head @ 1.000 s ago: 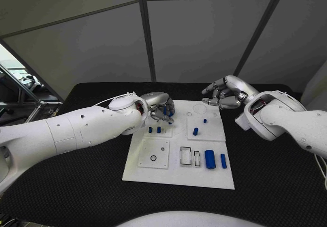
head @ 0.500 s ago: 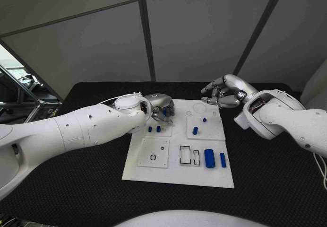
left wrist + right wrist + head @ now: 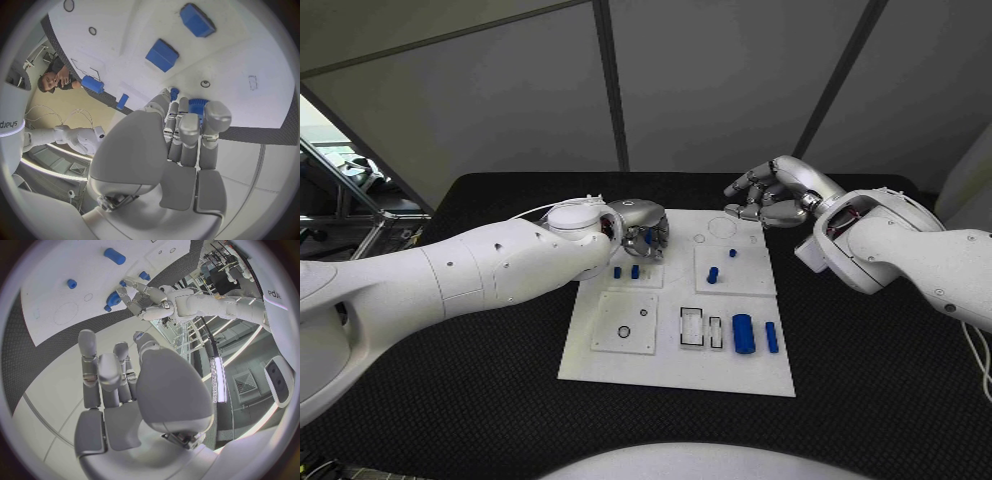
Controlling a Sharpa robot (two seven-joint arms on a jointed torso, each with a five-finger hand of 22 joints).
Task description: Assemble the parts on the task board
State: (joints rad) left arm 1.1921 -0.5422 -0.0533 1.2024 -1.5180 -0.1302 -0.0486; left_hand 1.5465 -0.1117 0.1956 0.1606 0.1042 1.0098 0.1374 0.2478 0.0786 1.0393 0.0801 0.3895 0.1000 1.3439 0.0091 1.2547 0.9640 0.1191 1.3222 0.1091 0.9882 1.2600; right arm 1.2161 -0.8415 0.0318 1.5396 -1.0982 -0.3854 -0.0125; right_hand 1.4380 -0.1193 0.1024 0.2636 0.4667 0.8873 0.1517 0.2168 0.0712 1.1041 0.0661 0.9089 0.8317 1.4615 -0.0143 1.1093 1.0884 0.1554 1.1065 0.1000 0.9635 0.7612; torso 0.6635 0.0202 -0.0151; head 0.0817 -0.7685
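The left hand (image 3: 640, 226) hovers over the far left corner of the flat white rectangular task board (image 3: 678, 372), which lies in the middle of the black table (image 3: 444, 400). Its silver fingers (image 3: 187, 135) curl downward close together, and the left wrist view shows a small blue cylindrical part (image 3: 197, 106) at their tips; whether the fingers actually grip it cannot be told. Just in front of that hand, two short blue pegs (image 3: 626, 272) stand upright side by side in a raised white square tile. Further toward the robot lies another white tile with a small dark hole (image 3: 625, 332). To the right of the pegs, a blue peg and a small blue round piece (image 3: 720, 267) sit on a second tile. Near the board's right edge, a large blue cylinder (image 3: 744, 334) and a slim blue bar (image 3: 772, 337) lie side by side, beside two dark-rimmed rectangular slots (image 3: 692, 328). The right hand (image 3: 769, 200) hangs above the board's far right corner, fingers loosely bent and apart, holding nothing.
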